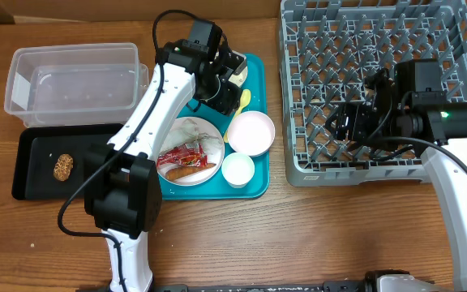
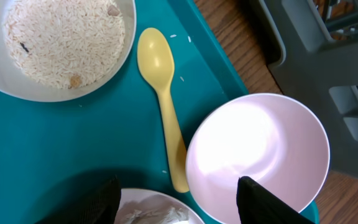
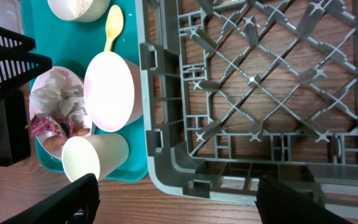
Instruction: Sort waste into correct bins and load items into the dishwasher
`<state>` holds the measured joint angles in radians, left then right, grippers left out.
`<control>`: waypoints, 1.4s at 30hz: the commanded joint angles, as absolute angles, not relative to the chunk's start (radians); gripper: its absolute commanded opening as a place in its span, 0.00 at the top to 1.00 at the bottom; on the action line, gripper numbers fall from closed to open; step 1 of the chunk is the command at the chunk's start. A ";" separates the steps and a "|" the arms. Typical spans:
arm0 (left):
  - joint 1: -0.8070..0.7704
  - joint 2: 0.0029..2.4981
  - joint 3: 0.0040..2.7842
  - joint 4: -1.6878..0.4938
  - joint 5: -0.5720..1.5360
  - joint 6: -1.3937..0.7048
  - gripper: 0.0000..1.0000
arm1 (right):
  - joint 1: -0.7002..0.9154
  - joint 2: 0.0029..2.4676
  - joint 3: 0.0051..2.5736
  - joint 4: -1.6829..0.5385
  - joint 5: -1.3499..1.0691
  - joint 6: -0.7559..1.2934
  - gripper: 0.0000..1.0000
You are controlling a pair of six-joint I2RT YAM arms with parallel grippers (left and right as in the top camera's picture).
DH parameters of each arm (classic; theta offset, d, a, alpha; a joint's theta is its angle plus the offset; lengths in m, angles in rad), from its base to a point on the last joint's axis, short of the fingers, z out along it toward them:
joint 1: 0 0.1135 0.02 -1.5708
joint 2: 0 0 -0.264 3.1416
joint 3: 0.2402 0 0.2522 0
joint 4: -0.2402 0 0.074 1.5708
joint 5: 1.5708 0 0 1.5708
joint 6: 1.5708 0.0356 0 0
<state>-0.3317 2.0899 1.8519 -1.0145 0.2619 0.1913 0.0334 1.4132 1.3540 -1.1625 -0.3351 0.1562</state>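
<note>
Our left gripper [image 2: 179, 186] hangs spread wide, seemingly empty. Just ahead on the teal tray [image 2: 73, 143] lies the pale yellow spoon [image 2: 162, 99], handle nearest, bowl-end pointing away. Farther off, the right gripper [image 3: 178, 186], likewise wide, hovers over the grey rack [image 3: 160, 81].

Showed pale yellow spoon [image 2: 163, 99], pale pink bowl [image 2: 257, 155], teal tray [image 2: 73, 143], grey open-grid rack [image 3: 166, 124], black tray [image 1: 39, 186], shiny red wrapper [image 1: 181, 154].

Reaches with left arm [image 1: 148, 105] from 7 o'clock up toward 12, left claw [image 1: 232, 75] tipped downward, jaws apart, gripping nothing. Bends in with right arm [image 1: 452, 154] from 5 o'clock, right claw [image 1: 343, 122] aimed toward 9, spread wide, empty.
</note>
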 commanded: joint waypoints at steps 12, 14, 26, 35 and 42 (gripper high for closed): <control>-0.348 2.177 1.814 -1.029 0.312 0.241 0.39 | 0.031 1.407 1.380 -1.154 -0.331 0.149 0.17; -0.356 2.199 1.814 -1.033 0.312 0.241 0.40 | 0.031 1.407 1.380 -1.154 -0.331 0.149 0.17; -0.367 2.252 1.814 -1.028 0.311 0.240 0.64 | 0.031 1.407 1.380 -1.140 -0.331 0.149 0.17; -0.382 2.253 1.814 -1.019 0.333 0.241 0.73 | 0.031 1.407 1.380 -1.135 -0.331 0.149 0.17; -0.383 2.252 1.819 -0.996 0.331 0.195 0.96 | 0.031 1.407 1.380 -1.150 -0.331 0.149 0.17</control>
